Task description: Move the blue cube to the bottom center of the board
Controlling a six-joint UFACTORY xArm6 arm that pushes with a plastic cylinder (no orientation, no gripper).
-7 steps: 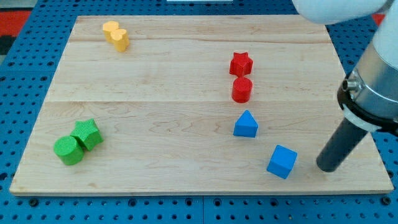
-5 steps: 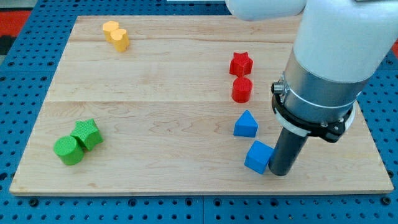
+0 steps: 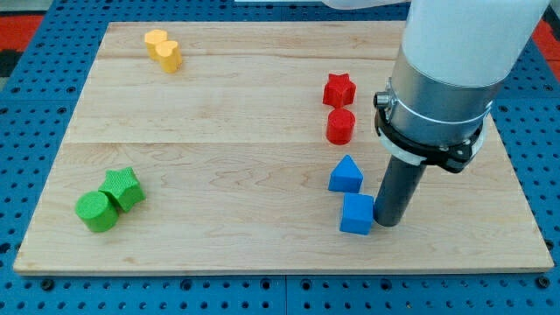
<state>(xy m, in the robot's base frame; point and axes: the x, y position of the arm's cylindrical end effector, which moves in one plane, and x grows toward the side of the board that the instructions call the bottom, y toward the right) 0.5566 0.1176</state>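
Note:
The blue cube (image 3: 356, 214) lies near the board's bottom edge, right of centre. My tip (image 3: 386, 222) stands right against the cube's right side. A blue triangular block (image 3: 346, 175) sits just above the cube, almost touching it. The rod rises from the tip to the large grey and white arm at the view's top right.
A red star (image 3: 338, 89) and a red cylinder (image 3: 340, 126) stand above the blue blocks. A green cylinder (image 3: 95, 211) and a green star (image 3: 122, 188) sit at the lower left. A yellow block (image 3: 163, 49) lies at the top left. The wooden board (image 3: 219, 149) rests on a blue pegboard.
My tip has swept left from the board's right side, met the blue cube and pushed it left and slightly up, next to the blue triangular block.

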